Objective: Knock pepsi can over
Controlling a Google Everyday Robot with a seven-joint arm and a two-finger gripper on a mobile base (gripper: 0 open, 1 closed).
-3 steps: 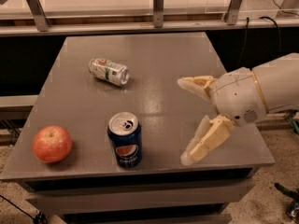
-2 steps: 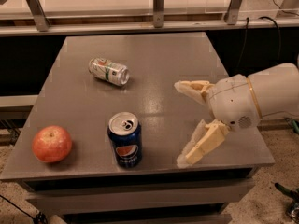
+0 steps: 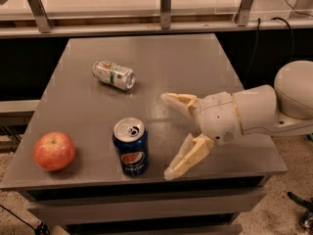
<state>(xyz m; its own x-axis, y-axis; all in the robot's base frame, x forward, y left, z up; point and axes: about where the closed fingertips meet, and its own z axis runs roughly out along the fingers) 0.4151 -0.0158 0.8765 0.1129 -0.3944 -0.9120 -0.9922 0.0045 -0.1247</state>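
**Spread gripper beside the standing can**

The gripper (image 3: 166,136) lies just to the camera's right of the pepsi can (image 3: 131,148). Its two cream, wedge-shaped fingers (image 3: 188,155) are spread wide with nothing between them, and the opening faces the can. The nearer fingertip is close to the can's base but apart from it; the other finger sits behind and to the right of the can. A smooth white, rounded wrist housing (image 3: 220,116) extends further right of the can.

The can stands upright near the front edge of the table (image 3: 146,53), with its long axis vertical and its silver top upward. It is a glossy dark blue cylinder on a matt grey, flat surface. The coming move probably calls for a sideways sweep toward the can — a push high on the wall should tip it, while a low one may only slide it.

A white-and-green can (image 3: 113,75) lies on its side well behind the pepsi can, and a round red apple (image 3: 54,151) sits to its left.
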